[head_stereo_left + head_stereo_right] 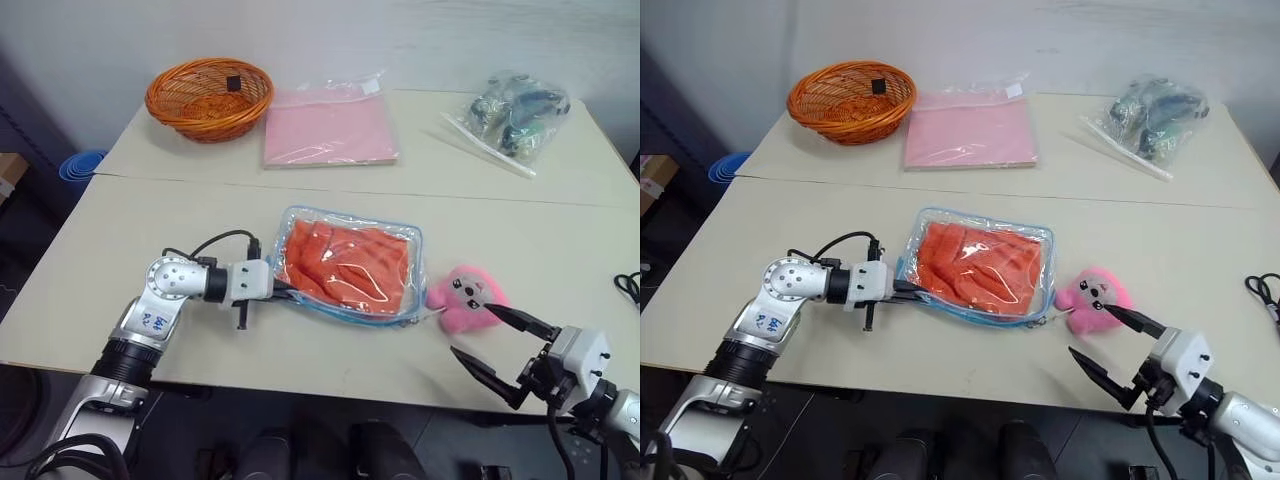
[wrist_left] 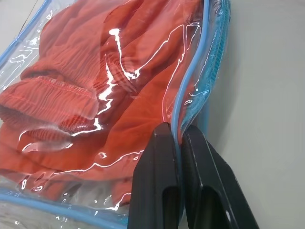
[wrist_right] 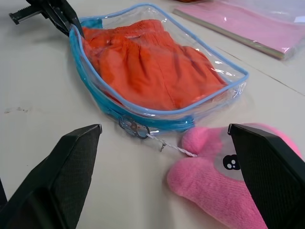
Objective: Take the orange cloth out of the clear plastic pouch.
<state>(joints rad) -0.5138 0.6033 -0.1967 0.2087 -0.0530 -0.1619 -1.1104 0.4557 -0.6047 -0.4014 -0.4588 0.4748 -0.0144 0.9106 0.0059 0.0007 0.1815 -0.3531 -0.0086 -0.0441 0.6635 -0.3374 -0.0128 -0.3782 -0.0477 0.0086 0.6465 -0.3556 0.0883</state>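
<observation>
Low in the lower right of the left eye view, the right gripper (image 1: 492, 348) spreads its two tapered black fingers wide with nothing between them, their tips flanking the near side of a pink round plush toy (image 1: 465, 298), a fuzzy lump with small dark eyes. Just left of the toy, at the centre of the frame, lies the clear plastic pouch (image 1: 400, 238), a soft rectangular envelope with rounded corners, glossy wrinkled film and light blue zipper trim along its edges; a small metal zipper pull (image 3: 134, 128) with a thin cord lies at its corner nearest the toy. The orange cloth (image 1: 345, 262) is wholly inside the pouch, a bright, crumpled fabric with ribbed folds pressing against the film. At the pouch's left edge the left gripper (image 1: 280, 291) has its slim black fingers (image 2: 159, 181) pinched narrowly together on the blue trim and a fold of clear film, as the left wrist view shows. The pale, smooth table (image 1: 180, 215) carries, in the upper left, a round woven orange basket (image 1: 209, 97) with a small dark object in it; beside it, upper centre, a flat pink sheet sealed in clear plastic (image 1: 329, 128); and in the upper right a clear bag of dark green-blue items (image 1: 512, 118), crinkled and lumpy.
</observation>
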